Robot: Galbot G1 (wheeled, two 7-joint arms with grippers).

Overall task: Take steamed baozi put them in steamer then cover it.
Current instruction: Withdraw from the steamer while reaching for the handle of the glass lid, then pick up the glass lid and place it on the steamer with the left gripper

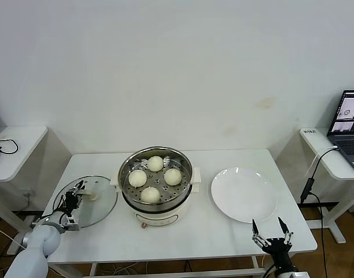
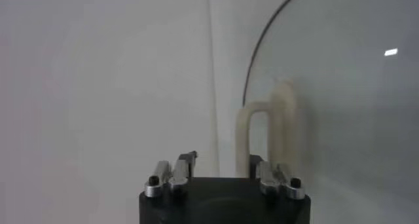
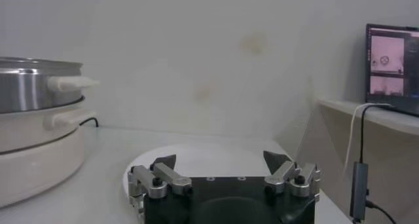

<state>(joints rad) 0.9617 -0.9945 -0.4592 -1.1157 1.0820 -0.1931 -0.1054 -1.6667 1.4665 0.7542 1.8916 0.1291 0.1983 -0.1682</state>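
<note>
Several cream-white baozi [image 1: 156, 163] lie on the perforated tray inside the steel steamer [image 1: 165, 215] at the table's middle; the pot is uncovered. The clear glass cover [image 1: 101, 209] lies flat on the table to its left, its cream handle [image 1: 95, 187] upward. My left gripper [image 1: 77, 201] is open at the cover's left side, level with the handle. In the left wrist view the handle [image 2: 268, 130] stands just ahead of the open left gripper [image 2: 222, 158], toward one finger. My right gripper [image 1: 268, 233] is open and empty near the table's front right edge.
An empty white plate [image 1: 244, 194] lies right of the steamer and shows ahead of the right gripper [image 3: 219, 158] in its wrist view [image 3: 196, 161], with the steamer [image 3: 33, 94] farther off. Side tables stand on both sides, with a laptop [image 1: 349, 119] on the right one.
</note>
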